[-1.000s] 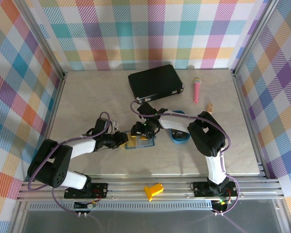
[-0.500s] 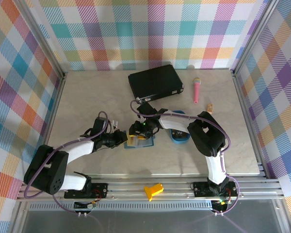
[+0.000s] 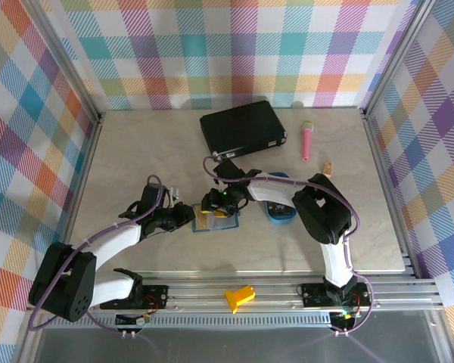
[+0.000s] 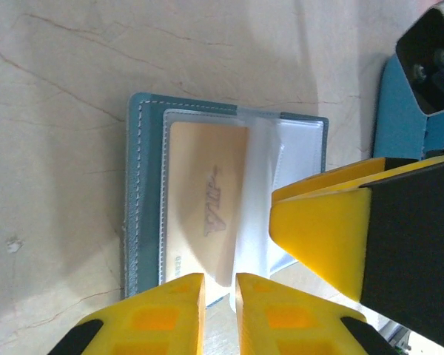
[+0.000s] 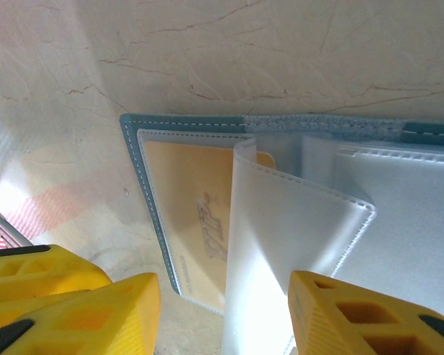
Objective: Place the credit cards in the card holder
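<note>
On a pale marbled table [image 3: 136, 159], open teal-blue folding card holder [image 4: 144, 185], orange plastic credit card [image 4: 207, 207] in its clear pocket [image 4: 166, 222], left gripper [image 4: 220, 285] nearly clenched, empty, right gripper [image 5: 223, 285] splayed astride a frosted sleeve [image 5: 281, 237].

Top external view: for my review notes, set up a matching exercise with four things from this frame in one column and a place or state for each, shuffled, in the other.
Things:
1. black case
2. pink microphone
3. card holder
4. yellow block

Places or states:
A. on the metal rail in front of the table
B. lying open, an orange card in its clear pocket
C. back of the table, near the middle
D. back of the table, toward the right

Pairs: 1-C, 2-D, 3-B, 4-A.
</note>
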